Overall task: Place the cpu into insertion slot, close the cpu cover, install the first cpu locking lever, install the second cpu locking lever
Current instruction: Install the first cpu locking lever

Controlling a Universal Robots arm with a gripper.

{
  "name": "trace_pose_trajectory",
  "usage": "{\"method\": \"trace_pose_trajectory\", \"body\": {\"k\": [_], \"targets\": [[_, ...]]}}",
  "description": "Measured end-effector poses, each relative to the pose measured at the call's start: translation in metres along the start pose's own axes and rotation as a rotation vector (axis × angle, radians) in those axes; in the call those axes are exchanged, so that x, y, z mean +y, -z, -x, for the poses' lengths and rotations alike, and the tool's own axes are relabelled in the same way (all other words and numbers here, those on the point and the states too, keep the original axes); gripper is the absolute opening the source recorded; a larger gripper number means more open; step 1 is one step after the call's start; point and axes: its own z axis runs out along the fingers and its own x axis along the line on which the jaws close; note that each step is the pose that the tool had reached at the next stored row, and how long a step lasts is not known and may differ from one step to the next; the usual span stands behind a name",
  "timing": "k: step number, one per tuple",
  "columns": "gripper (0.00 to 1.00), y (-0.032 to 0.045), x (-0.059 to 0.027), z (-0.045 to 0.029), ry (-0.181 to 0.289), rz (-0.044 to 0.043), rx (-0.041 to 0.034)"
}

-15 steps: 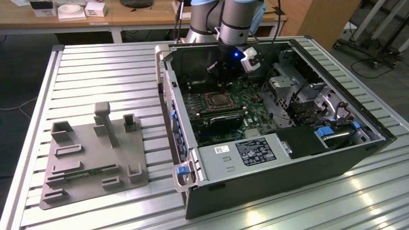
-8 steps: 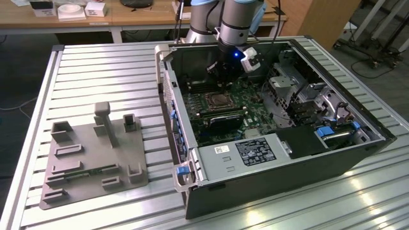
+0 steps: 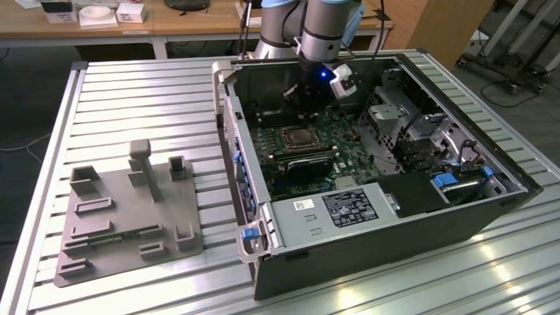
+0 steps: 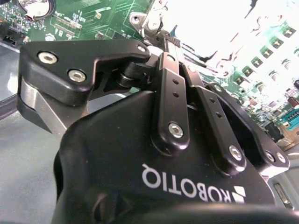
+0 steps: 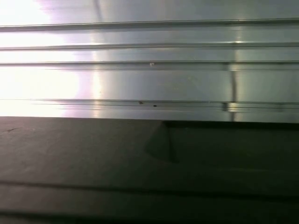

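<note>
Tabletop slats (image 3: 157,298) nearest the exterior view carry a grey fixture (image 3: 122,216) and an open computer case (image 3: 368,256). Deeper inside the case, the insertion slot (image 3: 298,138) sits on green board with the cpu cover (image 3: 282,139) flat over it; the cpu cannot be told apart there. Just beyond hangs the gripper (image 3: 305,98), whose jaws look drawn together in the second wrist view.

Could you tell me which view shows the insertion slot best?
The exterior view: the insertion slot lies whole on the green board. The second wrist view gives glare-washed metal, possibly it; the first wrist view faces ribbed metal.
</note>
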Motion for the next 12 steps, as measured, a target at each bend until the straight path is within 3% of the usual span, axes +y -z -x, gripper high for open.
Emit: {"method": "trace_pose_trajectory", "body": {"k": [9,12], "targets": [[0.11,0.0014,0.0,-0.0001,0.0,-0.0014,0.0002],[0.11,0.0013,0.0,-0.0001,0.0,-0.006,0.0002]]}}
